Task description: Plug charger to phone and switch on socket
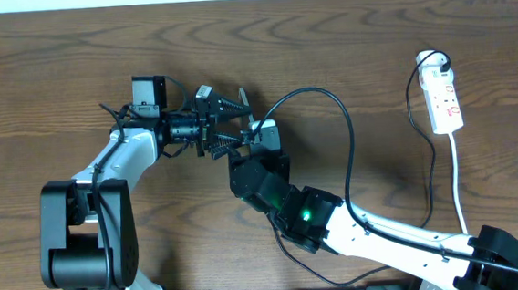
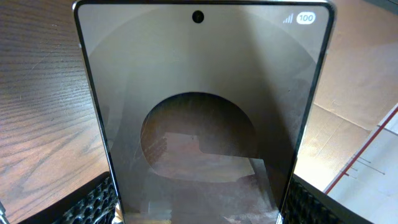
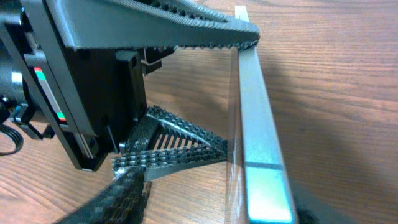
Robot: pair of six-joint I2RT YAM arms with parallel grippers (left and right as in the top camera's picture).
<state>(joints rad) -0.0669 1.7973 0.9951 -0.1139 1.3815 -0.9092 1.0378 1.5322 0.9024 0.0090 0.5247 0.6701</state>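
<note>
My left gripper [image 1: 237, 119] is shut on the phone [image 1: 258, 125] and holds it on edge above the table. In the left wrist view the phone [image 2: 199, 124] fills the frame between the jaws [image 2: 199, 214]; its grey glossy face shows a dark arch and a small "100" badge. In the right wrist view I see the phone's metal edge [image 3: 258, 124] clamped by the left fingers [image 3: 180, 146]. My right gripper [image 1: 263, 140] is right at the phone, its fingers [image 3: 217, 199] spread apart. The black charger cable [image 1: 345, 130] runs from the strip under my right arm; its connector is hidden. The socket [image 1: 444, 100] lies at far right.
The strip's white cord [image 1: 459, 181] runs down toward the front edge. A black plug [image 1: 438, 59] sits at the strip's top end, with a black lead [image 1: 431, 151] beside it. Both arms crowd the table's middle.
</note>
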